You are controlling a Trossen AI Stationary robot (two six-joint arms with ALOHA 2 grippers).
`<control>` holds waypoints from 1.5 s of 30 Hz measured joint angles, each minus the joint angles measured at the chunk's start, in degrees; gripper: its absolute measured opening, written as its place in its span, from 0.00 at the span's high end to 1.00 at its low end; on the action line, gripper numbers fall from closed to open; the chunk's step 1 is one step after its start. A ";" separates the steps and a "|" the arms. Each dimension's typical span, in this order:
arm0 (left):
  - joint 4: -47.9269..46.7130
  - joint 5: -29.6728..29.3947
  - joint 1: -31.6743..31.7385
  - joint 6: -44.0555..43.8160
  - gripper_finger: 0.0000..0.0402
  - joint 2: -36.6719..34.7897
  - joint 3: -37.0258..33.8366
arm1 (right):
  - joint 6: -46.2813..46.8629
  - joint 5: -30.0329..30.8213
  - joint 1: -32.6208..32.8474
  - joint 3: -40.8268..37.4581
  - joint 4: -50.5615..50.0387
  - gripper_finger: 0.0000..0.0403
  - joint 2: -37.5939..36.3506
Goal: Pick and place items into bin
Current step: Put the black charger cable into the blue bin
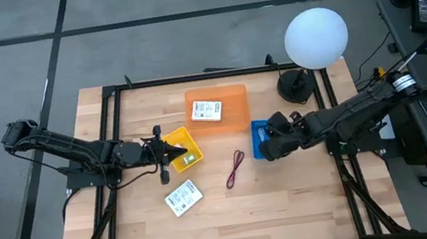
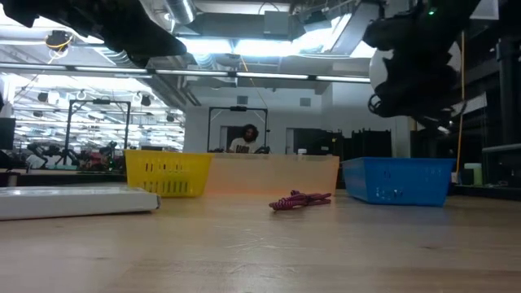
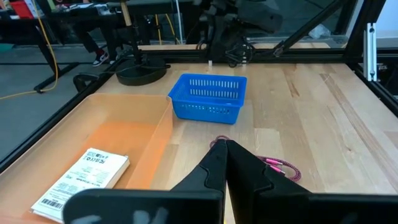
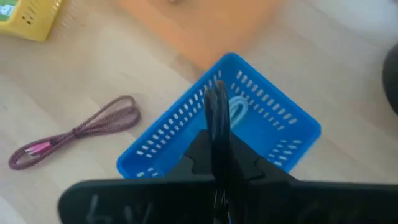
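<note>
My right gripper point(image 1: 269, 142) point(image 4: 214, 134) hovers over the blue bin point(image 1: 259, 134) point(image 4: 273, 124), shut on a thin black piece point(image 4: 216, 99). A pale grey-blue looped piece point(image 4: 237, 111) lies inside that bin. My left gripper point(image 1: 173, 151) point(image 3: 222, 145) is shut and holds nothing; it hangs above the yellow bin point(image 1: 186, 147), where a green block point(image 1: 190, 158) rests. The dark red looped cord point(image 1: 235, 168) point(image 4: 74, 132) lies flat on the table between the bins. One white labelled packet point(image 1: 206, 110) point(image 3: 81, 180) lies in the orange bin point(image 1: 230, 119). Another white labelled packet point(image 1: 183, 198) lies on the table. My right gripper pinches the thin black piece between its two shut fingers. The piece's free part point(image 4: 216, 90) sticks out past the fingertips, over the blue bin's inside. It is lifted clear of the bin. Which part of it is pinched is hidden by the fingers.
A white globe lamp point(image 1: 316, 36) on a black base point(image 1: 295, 84) stands at the table's far right corner. A black frame point(image 1: 190, 78) runs around the table. Bare wood lies toward the near edge. The low view shows a person point(image 2: 247, 138) far behind the table.
</note>
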 joint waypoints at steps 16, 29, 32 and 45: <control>-0.03 0.00 -0.02 0.00 0.99 0.00 0.00 | -2.01 -5.52 -6.01 0.00 6.24 0.99 6.81; -0.15 0.00 0.00 0.01 0.99 0.00 0.00 | -0.52 -6.24 -6.50 0.00 9.00 0.99 12.65; -0.16 0.00 -0.01 0.00 0.99 0.00 0.00 | -0.64 -6.90 -7.43 0.00 8.79 0.99 13.68; -0.16 0.13 0.00 0.00 0.99 0.00 0.00 | -3.89 -7.58 -8.98 0.00 7.93 0.92 14.01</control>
